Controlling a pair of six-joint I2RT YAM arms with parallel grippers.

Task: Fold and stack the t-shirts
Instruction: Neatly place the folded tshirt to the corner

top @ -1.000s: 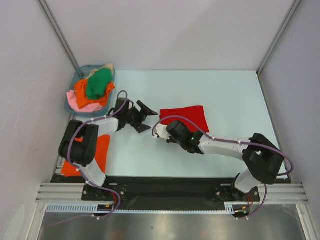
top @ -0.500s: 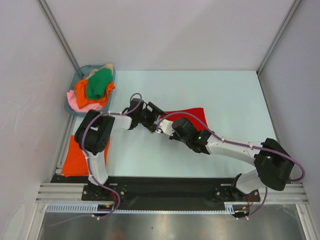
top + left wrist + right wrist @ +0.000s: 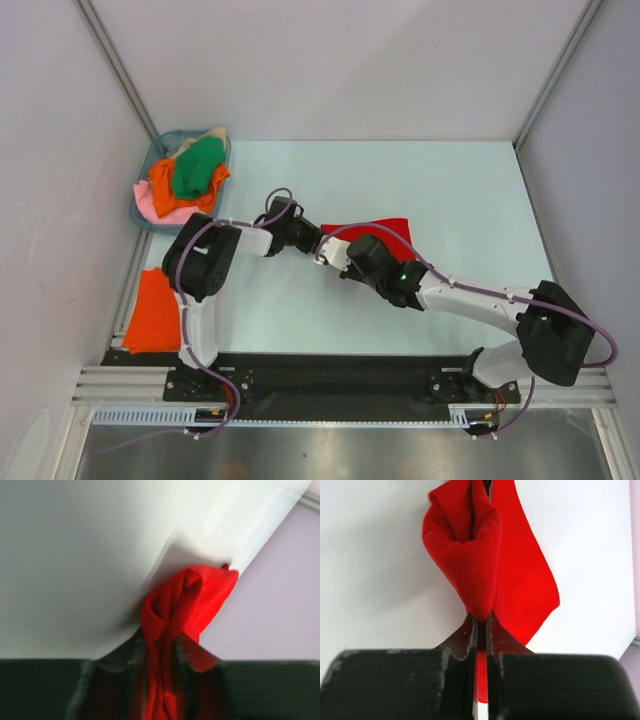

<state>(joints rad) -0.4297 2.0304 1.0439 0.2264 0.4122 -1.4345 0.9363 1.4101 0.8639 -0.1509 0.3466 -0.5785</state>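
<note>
The bright red t-shirt (image 3: 392,232) lies folded at the middle of the table, with its left edge bunched up. My left gripper (image 3: 313,240) and right gripper (image 3: 334,254) meet at that edge, close together. In the left wrist view a twisted roll of the red t-shirt (image 3: 187,597) runs between the jaws of the left gripper (image 3: 162,639), which are shut on it. The right gripper (image 3: 481,621) pinches a fold of the red t-shirt (image 3: 470,545), and the rest of the cloth trails on the table behind. A folded orange t-shirt (image 3: 152,308) lies at the left edge.
A blue-grey basket (image 3: 150,160) at the back left holds a green t-shirt (image 3: 198,168), an orange one (image 3: 160,186), a pink one (image 3: 168,212) and a beige one (image 3: 213,133). White walls close in on three sides. The arm bases stand at the near edge.
My left gripper moved down and slightly right to the red t-shirt's left edge and shut on it. The right gripper, still gripping the cloth, rose slightly.
</note>
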